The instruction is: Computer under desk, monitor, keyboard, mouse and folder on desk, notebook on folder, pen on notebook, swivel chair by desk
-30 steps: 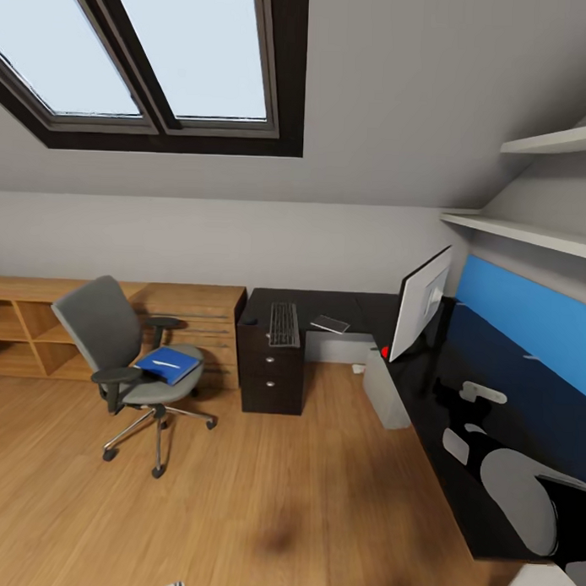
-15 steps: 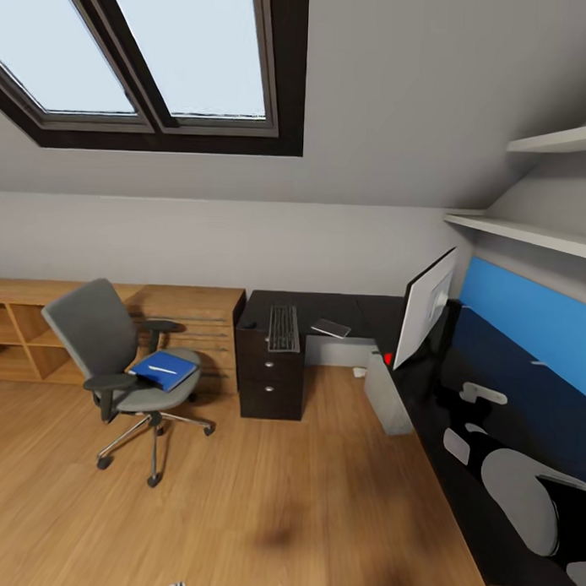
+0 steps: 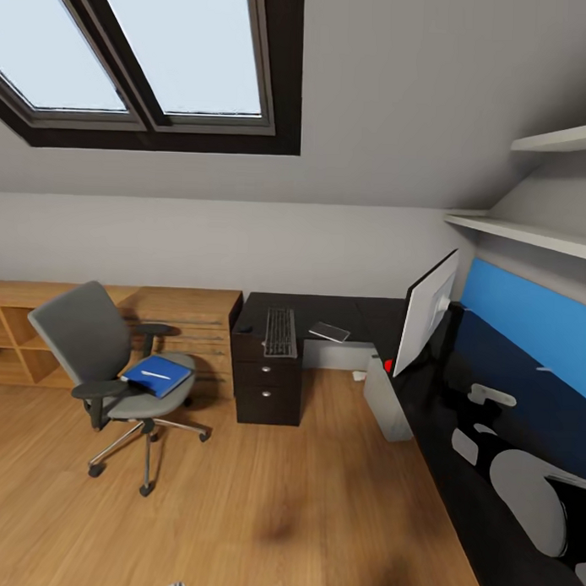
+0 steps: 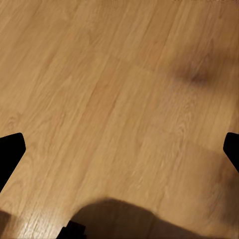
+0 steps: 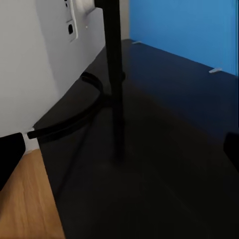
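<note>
Head view: in the attic bedroom, the black L-shaped table (image 3: 343,310) runs along the far wall and down the right side. The monitor (image 3: 425,311) stands on its right run, white back showing, with a red dot at its lower corner. The keyboard (image 3: 281,331) lies on the far run above the 3 drawers, and the small black mouse (image 3: 243,329) sits near its left edge, a little apart. A small flat notebook (image 3: 330,331) lies on the table to the keyboard's right. The pale computer (image 3: 385,403) stands on the wood floor (image 3: 277,495) against the table's inner edge, below the monitor. The swivel chair (image 3: 112,380) stands well left of the table with the blue folder (image 3: 157,375) on its seat and the white pen (image 3: 156,373) on the folder.

Left wrist view: the left end effector (image 4: 119,149) hangs over bare floor, its 2 dark fingertips at opposite picture edges, spread wide with nothing between them.

Right wrist view: the right end effector (image 5: 119,149) faces the monitor's black stand on the table, fingertips likewise spread wide and holding nothing.
</note>
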### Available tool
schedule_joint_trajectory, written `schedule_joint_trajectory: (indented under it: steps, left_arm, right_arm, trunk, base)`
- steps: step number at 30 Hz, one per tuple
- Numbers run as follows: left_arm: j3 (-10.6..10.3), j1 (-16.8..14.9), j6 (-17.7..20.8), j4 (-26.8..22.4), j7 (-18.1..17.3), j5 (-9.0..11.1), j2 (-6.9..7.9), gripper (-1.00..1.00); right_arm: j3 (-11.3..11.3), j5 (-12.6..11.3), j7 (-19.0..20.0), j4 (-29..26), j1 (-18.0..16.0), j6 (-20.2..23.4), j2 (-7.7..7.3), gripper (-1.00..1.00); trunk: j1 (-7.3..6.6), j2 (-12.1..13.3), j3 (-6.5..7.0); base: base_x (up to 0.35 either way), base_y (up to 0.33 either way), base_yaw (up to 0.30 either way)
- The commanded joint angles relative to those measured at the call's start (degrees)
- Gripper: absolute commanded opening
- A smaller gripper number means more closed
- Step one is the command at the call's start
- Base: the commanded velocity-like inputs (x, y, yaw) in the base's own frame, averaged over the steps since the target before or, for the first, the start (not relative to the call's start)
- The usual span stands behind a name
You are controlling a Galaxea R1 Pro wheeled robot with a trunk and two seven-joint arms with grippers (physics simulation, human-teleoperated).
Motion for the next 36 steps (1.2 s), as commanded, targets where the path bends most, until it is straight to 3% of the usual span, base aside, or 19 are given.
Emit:
schedule_joint_trajectory:
  steps: [1,8,36]
  left_arm:
    - [-0.5,-0.1,-0.4,-0.1,0.4,0.6,0.09,1.0]
    - [-0.5,-0.1,-0.4,-0.1,0.4,0.6,0.04,1.0]
    - [-0.6,-0.1,-0.4,0.0,0.4,0.6,0.04,1.0]
  right_arm:
    - [0.0,-0.4,0.1,0.1,-0.1,-0.1,-0.14,1.0]
    - [0.0,-0.4,0.1,0.1,-0.1,0.7,-1.0,1.0]
    - [0.0,-0.4,0.1,0.0,-0.1,1.7,-1.88,1.0]
  trunk:
    - [0.01,-0.1,-0.08]
    - [0.01,-0.1,-0.08]
    - [0.01,-0.1,-0.08]
  base:
    - [0.03,-0.015,0.0]
    - [0.094,-0.003,0.0]
    - [0.132,-0.027,0.0]
